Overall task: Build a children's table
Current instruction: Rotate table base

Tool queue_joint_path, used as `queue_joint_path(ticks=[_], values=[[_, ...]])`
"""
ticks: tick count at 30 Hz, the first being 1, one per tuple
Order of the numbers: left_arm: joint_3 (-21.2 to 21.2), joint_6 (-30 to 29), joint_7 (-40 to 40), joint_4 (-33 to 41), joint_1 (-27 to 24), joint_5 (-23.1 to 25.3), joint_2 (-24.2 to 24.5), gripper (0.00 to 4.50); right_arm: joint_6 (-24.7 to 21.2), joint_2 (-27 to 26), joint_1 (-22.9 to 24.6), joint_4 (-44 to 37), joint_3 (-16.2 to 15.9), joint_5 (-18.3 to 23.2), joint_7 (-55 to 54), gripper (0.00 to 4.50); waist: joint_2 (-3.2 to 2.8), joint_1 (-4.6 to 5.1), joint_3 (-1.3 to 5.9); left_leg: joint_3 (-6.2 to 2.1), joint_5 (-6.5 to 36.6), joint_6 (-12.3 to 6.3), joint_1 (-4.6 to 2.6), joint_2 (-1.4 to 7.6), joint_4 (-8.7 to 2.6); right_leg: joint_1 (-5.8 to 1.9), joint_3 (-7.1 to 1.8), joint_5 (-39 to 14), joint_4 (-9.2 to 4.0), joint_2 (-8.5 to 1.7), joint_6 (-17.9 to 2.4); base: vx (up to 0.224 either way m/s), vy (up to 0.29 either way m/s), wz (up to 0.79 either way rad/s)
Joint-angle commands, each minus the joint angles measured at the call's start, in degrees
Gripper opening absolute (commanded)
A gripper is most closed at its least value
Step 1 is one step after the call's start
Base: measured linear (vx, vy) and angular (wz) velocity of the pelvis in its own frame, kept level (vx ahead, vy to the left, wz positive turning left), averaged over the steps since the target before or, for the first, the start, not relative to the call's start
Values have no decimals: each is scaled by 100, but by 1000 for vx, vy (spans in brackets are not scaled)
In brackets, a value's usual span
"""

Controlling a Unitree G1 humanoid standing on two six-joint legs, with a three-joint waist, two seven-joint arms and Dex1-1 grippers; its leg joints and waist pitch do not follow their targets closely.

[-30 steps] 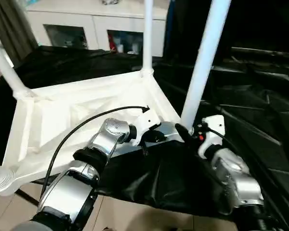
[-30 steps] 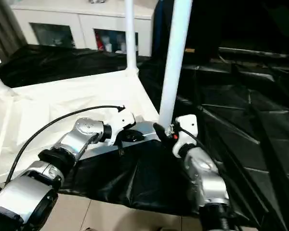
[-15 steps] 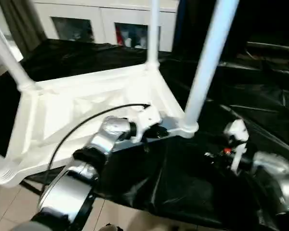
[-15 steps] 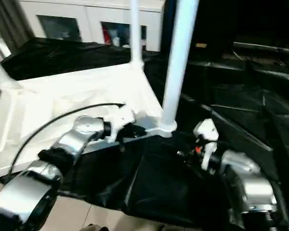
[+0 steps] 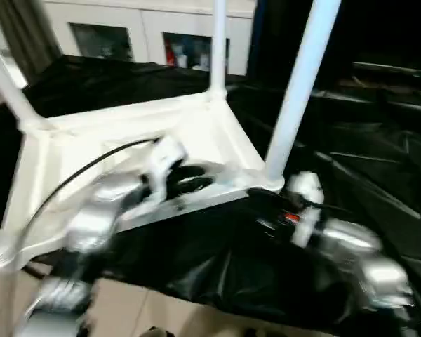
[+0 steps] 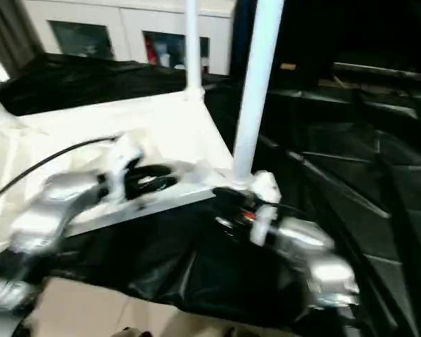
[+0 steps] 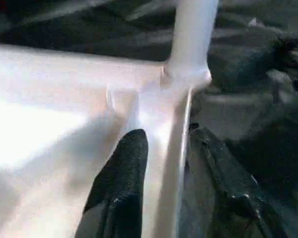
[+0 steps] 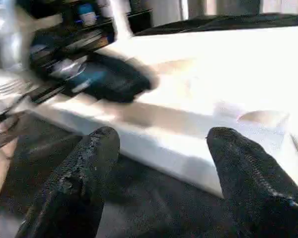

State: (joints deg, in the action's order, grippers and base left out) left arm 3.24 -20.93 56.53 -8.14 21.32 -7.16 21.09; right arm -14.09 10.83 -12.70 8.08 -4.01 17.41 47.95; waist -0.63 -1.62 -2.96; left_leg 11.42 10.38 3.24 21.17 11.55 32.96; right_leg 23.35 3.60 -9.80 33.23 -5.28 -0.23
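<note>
At centre frame, the table top's rim (image 7: 164, 148) is straddled by the part-open left gripper (image 7: 166, 148); the right gripper (image 8: 159, 163), spread wide and empty, should be kept clear.

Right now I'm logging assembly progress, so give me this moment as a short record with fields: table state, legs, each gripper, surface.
table: white top upside down, ribbed underside up
legs: near-right leg and far leg upright in corner sockets
left gripper: fingers straddle the top's near rim
right gripper: open, holding nothing, facing the rim
surface: black sheet
</note>
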Motion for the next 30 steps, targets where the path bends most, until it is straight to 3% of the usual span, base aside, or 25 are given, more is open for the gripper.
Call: queue_joint_path(ticks=[1,2,4,8,10,11,14,18,21,23,25,26,27,28,30], values=[[-207,-516,-17,626,-333,-209,196,185,211,-161,-154,225,-69,-206,-387,319,9,-5,337,-77,1277,-142,-91,198,-427,-216,-221,-1346,-318,-232,-1205,0,0,0],[-318,-741,-1,921,-585,-330,297,185,284,-282,-226,349,-103,-283,-537,319,69,-1,323,-65,1205,-110,-97,212,-424,-190,-231,-1175,-279,-237,-1258,0,0,0],[-447,-983,27,1256,-886,-471,430,216,312,-398,-308,477,-132,-321,-686,319,46,-8,312,-65,1172,-98,-95,197,-435,-199,-230,-1126,-271,-222,-1255,0,0,0],[-881,-1439,44,1942,-1771,-652,826,234,493,-706,-642,1001,-4,-478,-1304,319,141,-12,251,-50,1212,-80,-99,195,-455,-183,-242,-1136,-274,-204,-1212,0,0,0],[-1030,-1541,12,2123,-2122,-631,988,265,645,-795,-819,1305,118,-543,-1562,319,124,6,223,-63,1420,42,-120,198,-481,-159,-250,-1393,-290,-210,-1134,0,0,0],[-1148,-1541,5,2184,-2402,-566,1091,265,764,-827,-1016,1622,234,-611,-1861,319,153,27,192,-53,1502,78,-126,189,-491,-139,-255,-1425,-318,-180,-1063,0,0,0],[-1302,-1516,-37,2270,-2802,-519,1223,287,868,-812,-1355,2186,400,-795,-2462,319,158,37,183,-59,1679,189,-148,180,-497,-124,-268,-1541,-322,-181,-967,0,0,0],[-1454,-1529,-177,2395,-3201,-584,1328,312,1109,-641,-1797,3012,577,-1019,-3264,319,166,-5,163,-23,1892,276,-244,175,-478,-47,-287,-1527,-338,-148,-921,0,0,0],[-1660,-1470,-255,2594,-3531,-745,1289,342,1346,-448,-2171,3676,877,-963,-3656,319,211,-1,176,-29,1720,228,-173,161,-475,-104,-318,-1372,-296,-141,-882,0,0,0],[-1827,-1363,-232,2659,-3673,-849,1231,360,1492,-321,-2318,3940,960,-969,-3708,319,203,-37,171,15,1633,164,-226,150,-440,-51,-341,-1191,-295,-92,-868,0,0,0],[-1974,-1286,-181,2718,-3826,-911,1242,386,1580,-203,-2423,4122,1035,-958,-3773,319,241,-22,193,-4,1509,115,-135,142,-439,-134,-340,-1094,-258,-105,-885,0,0,0],[-2174,-1182,-89,2808,-4071,-980,1287,393,1691,-37,-2561,4378,1146,-938,-3852,319,238,-43,193,4,1498,91,-156,145,-433,-121,-343,-1076,-267,-103,-867,0,0,0],[-2223,-1156,-62,2830,-4137,-995,1303,393,1717,6,-2595,4445,1171,-931,-3869,319,282,-15,179,-3,1469,33,-103,136,-425,-133,-347,-1090,-248,-119,-899,0,0,0],[-2294,-1120,-25,2869,-4243,-1023,1332,397,1775,69,-2656,4573,1207,-921,-3898,319,263,-24,191,-4,1456,31,-115,146,-418,-131,-346,-1124,-248,-125,-884,0,0,0],[-2490,-1108,105,2992,-4512,-1098,1410,427,1863,214,-2745,4789,1267,-904,-3923,319,335,-18,158,13,1460,-5,-111,149,-410,-116,-355,-1122,-254,-103,-887,0,0,0]])
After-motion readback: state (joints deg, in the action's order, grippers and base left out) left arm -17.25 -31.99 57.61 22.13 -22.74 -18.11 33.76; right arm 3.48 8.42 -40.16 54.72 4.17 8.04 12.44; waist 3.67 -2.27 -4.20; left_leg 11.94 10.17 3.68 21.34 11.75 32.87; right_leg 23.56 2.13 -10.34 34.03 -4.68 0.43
